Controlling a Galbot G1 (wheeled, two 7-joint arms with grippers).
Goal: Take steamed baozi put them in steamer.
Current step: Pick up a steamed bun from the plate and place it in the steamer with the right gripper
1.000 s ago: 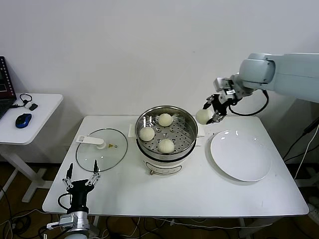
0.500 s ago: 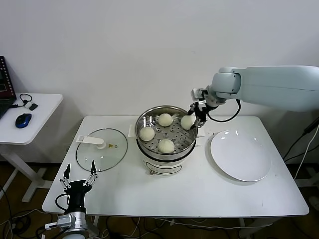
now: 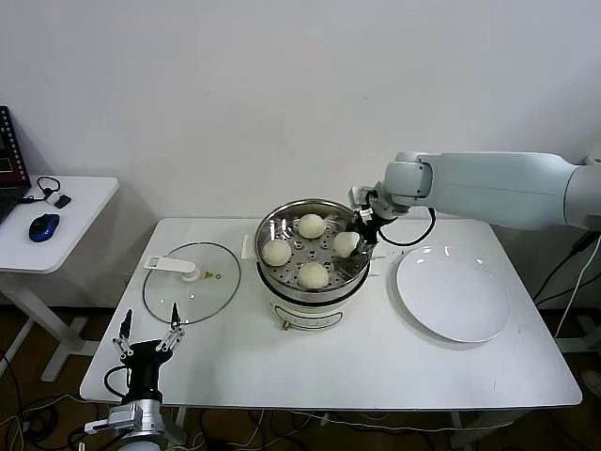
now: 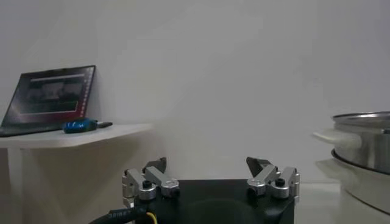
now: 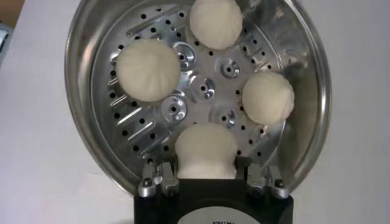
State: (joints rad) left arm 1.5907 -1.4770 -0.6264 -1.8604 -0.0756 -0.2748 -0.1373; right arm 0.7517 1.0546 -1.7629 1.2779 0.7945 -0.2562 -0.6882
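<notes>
I count one white plate [image 3: 454, 293] just outboard of my right gripper [image 3: 358, 241] and one glass lid [image 3: 192, 283] well off on its far side, past the steamer [image 3: 315, 262]. Nothing blocks the reach. There are four steamed baozi [image 5: 148, 70]: three lie loose on the perforated tray ahead of the claw, and the fourth [image 5: 206, 150] sits pinched between its part-closed fingers, low inside the steamer. My left gripper [image 4: 211, 178] waits spread wide near the table's front corner.

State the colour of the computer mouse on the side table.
Blue; the mouse shows best in the head view.
</notes>
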